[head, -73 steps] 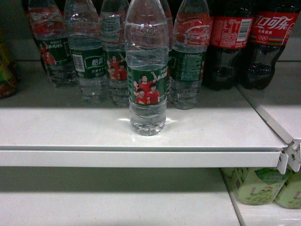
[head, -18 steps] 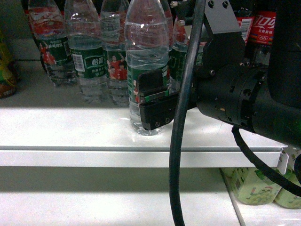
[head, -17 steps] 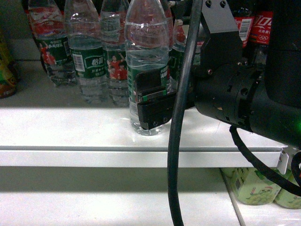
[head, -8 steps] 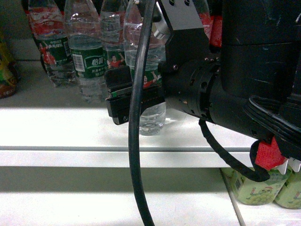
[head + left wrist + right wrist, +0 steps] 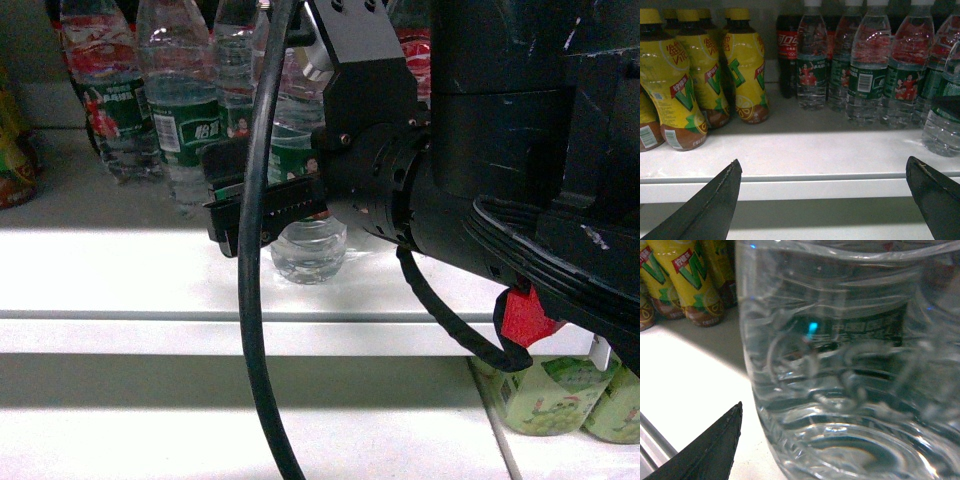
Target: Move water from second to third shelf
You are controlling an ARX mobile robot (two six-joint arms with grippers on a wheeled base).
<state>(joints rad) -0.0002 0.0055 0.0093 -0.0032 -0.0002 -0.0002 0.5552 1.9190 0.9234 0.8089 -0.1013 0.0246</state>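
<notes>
The water [image 5: 308,250], a clear ribbed bottle with a green label, stands near the front of the white shelf [image 5: 120,275]. My right gripper [image 5: 270,190] reaches in from the right, with its near finger [image 5: 240,205] crossing in front of the label. In the right wrist view the water [image 5: 850,365] fills the frame. The one finger [image 5: 715,450] that shows stands a small gap off its left side, so the jaws are open around it. My left gripper [image 5: 822,162] hangs open at the shelf's front edge with nothing in it, and the water [image 5: 942,115] is at its right.
More water bottles [image 5: 185,110] stand in a row behind, with dark cola bottles [image 5: 787,50] at the back. Yellow drink bottles [image 5: 742,70] crowd the shelf's left end. A lower shelf [image 5: 150,430] runs beneath, with pale green bottles [image 5: 545,395] at its right.
My right arm has swung in from the right and slid further left, so its fingers now reach past the bottle. The bottle stays on the shelf.
</notes>
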